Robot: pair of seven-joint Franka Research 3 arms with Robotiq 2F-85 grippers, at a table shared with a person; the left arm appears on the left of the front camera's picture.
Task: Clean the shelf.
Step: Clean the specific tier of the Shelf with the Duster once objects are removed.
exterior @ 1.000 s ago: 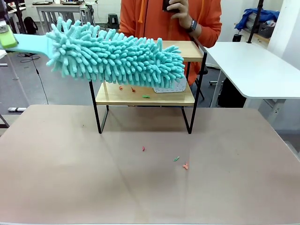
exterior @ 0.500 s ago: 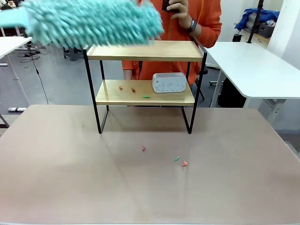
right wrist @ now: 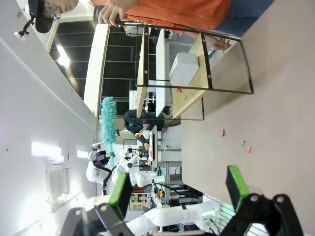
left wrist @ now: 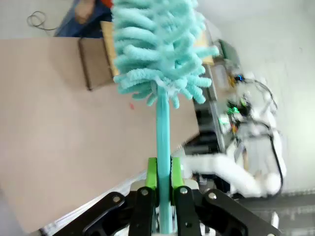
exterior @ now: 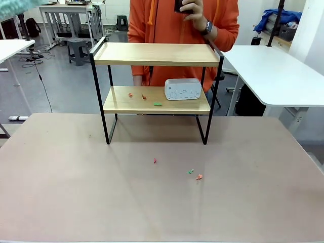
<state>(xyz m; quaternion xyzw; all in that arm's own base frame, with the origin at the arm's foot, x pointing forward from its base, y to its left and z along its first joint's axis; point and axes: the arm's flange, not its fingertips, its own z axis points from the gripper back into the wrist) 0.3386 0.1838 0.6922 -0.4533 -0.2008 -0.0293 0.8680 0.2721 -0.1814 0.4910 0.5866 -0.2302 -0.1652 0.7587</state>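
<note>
The shelf (exterior: pixel 157 53) stands at the table's far middle, its top board bare. On its lower board lie a few small orange and green scraps (exterior: pixel 144 96) beside a white box (exterior: pixel 183 89). More scraps (exterior: pixel 199 176) lie on the table in front. My left gripper (left wrist: pixel 164 171) is shut on the teal handle of a fluffy teal duster (left wrist: pixel 157 44), raised high above the table; a blurred tip of the duster (exterior: pixel 15 6) shows at the top left corner. My right gripper (right wrist: pixel 178 186) is open and holds nothing, well away from the shelf (right wrist: pixel 192 59).
A person in an orange top (exterior: pixel 167 23) stands just behind the shelf, one hand raised holding a dark object. A white table (exterior: pixel 273 71) stands at the right. The brown table (exterior: pixel 76 187) stretches wide in front of the shelf.
The duster rose from in front of the shelf's top board and swung up and left, almost out of the front view. The white box now shows fully.
</note>
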